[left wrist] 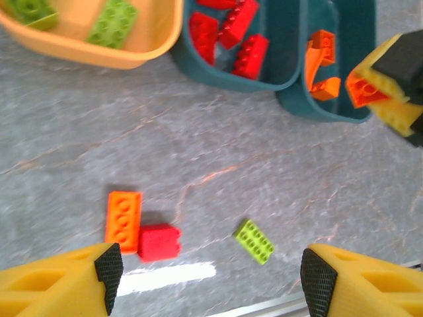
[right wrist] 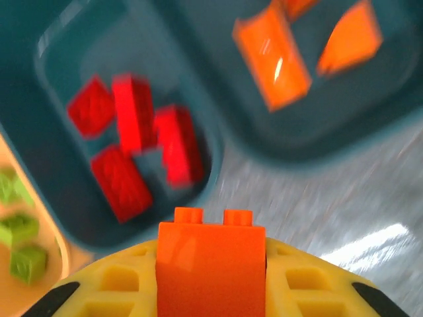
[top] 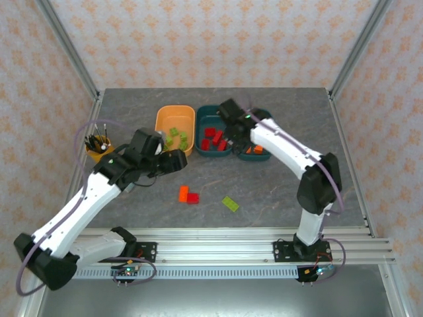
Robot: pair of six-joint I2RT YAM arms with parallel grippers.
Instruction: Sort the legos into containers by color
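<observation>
My right claw (right wrist: 211, 290) pinches an orange brick (right wrist: 210, 261) by the right teal tray (right wrist: 317, 125), while my left claw (left wrist: 211, 277) hangs wide open

You have green bricks (left wrist: 112, 23) in the orange tray (left wrist: 86, 56), red bricks (left wrist: 225, 33) and orange bricks (left wrist: 322, 47) in separate teal trays (left wrist: 218, 72), three loose bricks (left wrist: 158, 242) in front, one orange brick (right wrist: 210, 264) held aloft.

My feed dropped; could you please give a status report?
Right claw shut on orange lego, beside orange-lego tray. Left claw open above three loose legos. Nothing in the way.
</observation>
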